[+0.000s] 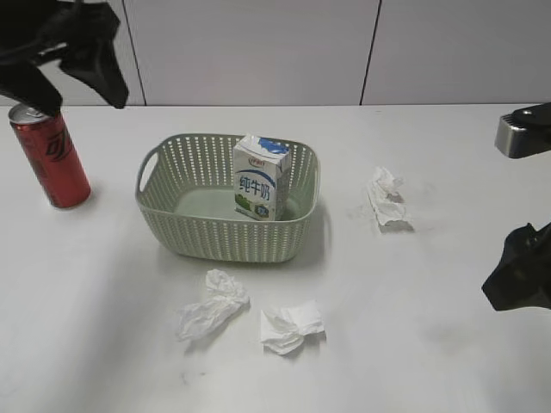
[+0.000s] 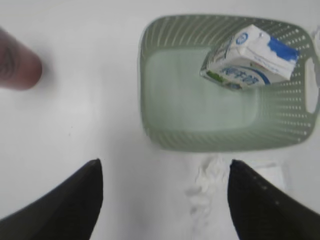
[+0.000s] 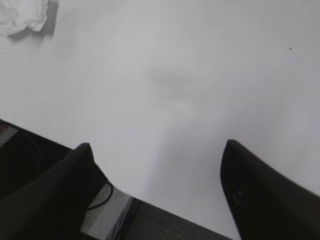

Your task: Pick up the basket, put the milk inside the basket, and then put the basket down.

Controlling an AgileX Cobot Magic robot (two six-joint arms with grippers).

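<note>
Both wide open, gripping nothing: left gripper (image 2: 162, 200) up high at frame's upper left, right gripper (image 3: 157, 192) lower right. Milk (image 1: 259, 178) upright inside basket (image 1: 225, 233), mid-frame.

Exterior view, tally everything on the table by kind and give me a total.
Basket: 1
Milk carton, standing in the basket: 1
Red soda can: 1
Crumpled white tissues: 3
Total: 6
</note>
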